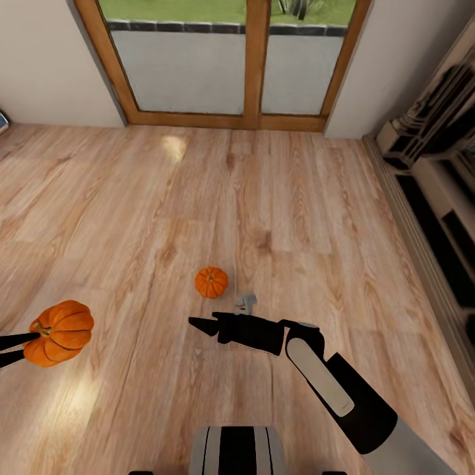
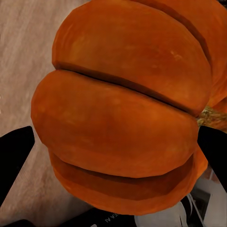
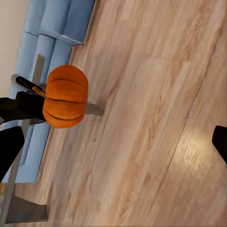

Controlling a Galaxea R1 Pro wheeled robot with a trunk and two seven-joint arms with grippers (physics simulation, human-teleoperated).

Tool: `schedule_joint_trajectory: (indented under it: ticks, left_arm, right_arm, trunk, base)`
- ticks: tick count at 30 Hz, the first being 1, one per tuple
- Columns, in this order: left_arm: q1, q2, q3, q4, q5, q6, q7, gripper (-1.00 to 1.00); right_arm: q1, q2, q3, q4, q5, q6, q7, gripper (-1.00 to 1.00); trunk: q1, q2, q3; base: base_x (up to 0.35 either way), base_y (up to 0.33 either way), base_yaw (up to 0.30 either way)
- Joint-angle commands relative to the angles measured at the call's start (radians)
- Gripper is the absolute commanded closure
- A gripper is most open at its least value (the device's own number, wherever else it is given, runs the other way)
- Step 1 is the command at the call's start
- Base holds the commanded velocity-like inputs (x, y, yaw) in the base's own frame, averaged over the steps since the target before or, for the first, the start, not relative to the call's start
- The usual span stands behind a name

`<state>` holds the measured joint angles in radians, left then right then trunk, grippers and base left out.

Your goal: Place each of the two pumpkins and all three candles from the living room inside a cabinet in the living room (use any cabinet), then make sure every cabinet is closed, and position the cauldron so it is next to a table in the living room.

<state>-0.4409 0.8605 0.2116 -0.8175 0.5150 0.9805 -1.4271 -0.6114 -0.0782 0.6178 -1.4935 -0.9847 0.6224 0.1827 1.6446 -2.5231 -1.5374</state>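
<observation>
Gripping one orange pumpkin (image 1: 60, 332) at the head view's lower left, the left end effector (image 1: 26, 348) has its two dark fingers clamped on the fruit near its stem, holding it clear above the wooden floor (image 1: 132, 198). In the left wrist view that same held pumpkin (image 2: 127, 104) sits right up against the camera, with a black fingertip (image 2: 14, 158) pressed at either flank. A second pumpkin (image 1: 211, 282) rests upright on the planks near the middle of the room, just ahead of the right end effector (image 1: 204, 324), whose pointed black fingers reach toward the robot's left and stop short of it without touching. The right wrist view shows its dark fingers (image 3: 9, 144) set wide apart with nothing between them, and beyond them the held pumpkin (image 3: 65, 96) in front of a blue sofa (image 3: 52, 28). Glass doors with a wooden frame (image 1: 254, 63) stand at the far wall, and shelving (image 1: 435, 165) lines the robot's right side.
</observation>
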Motion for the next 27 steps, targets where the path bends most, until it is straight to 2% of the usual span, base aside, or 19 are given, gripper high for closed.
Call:
schedule_joint_trajectory:
  ticks: [1,3,5,7,15,18,25,27]
  left_arm:
    - [-0.001,0.0,0.0,0.0,0.007,0.011,-0.001,1.0]
    - [-0.001,0.0,0.0,0.0,0.007,0.011,-0.001,1.0]
    - [-0.001,0.0,0.0,0.0,0.006,0.011,-0.001,1.0]
    - [-0.001,0.0,0.0,0.0,0.005,0.011,-0.001,1.0]
    - [-0.001,-0.001,-0.001,0.001,0.005,0.011,-0.001,1.0]
    - [-0.001,-0.001,-0.001,0.001,0.005,0.011,-0.001,1.0]
    - [-0.001,-0.001,-0.001,0.004,0.006,0.011,-0.001,1.0]
    - [-0.001,-0.001,-0.001,0.004,0.006,0.011,-0.001,1.0]
  right_arm:
    - [-0.001,0.0,0.0,-0.001,-0.001,0.003,0.0,-1.0]
    - [0.0,0.0,-0.001,-0.002,-0.007,0.004,-0.001,-1.0]
    - [-0.001,-0.002,-0.003,-0.008,-0.051,0.007,-0.003,-1.0]
    - [-0.001,-0.005,-0.003,-0.007,-0.057,0.006,-0.003,-1.0]
    - [-0.001,-0.009,-0.005,-0.003,-0.064,0.006,-0.005,-1.0]
    - [-0.001,-0.009,-0.022,-0.001,-0.065,0.004,-0.006,-1.0]
    - [-0.001,-0.009,-0.03,0.001,-0.064,0.006,-0.008,-1.0]
    - [-0.001,-0.008,-0.035,0.002,-0.064,0.009,-0.036,-1.0]
  trunk:
    - [0.0,0.0,-0.001]
    - [0.0,0.0,-0.001]
    - [0.0,0.0,0.0]
    - [0.0,0.0,0.0]
    - [0.0,0.0,0.0]
    - [0.0,0.0,0.0]
    - [0.0,0.0,0.0]
    - [0.0,0.0,0.0]
  base:
    - [0.303,0.139,0.0]
    - [0.298,0.152,0.0]
    - [0.286,0.172,0.0]
    - [0.282,0.175,0.0]
    - [0.277,0.075,0.0]
    - [0.225,-0.047,0.0]
    - [0.236,-0.069,0.0]
    - [0.078,-0.009,0.0]
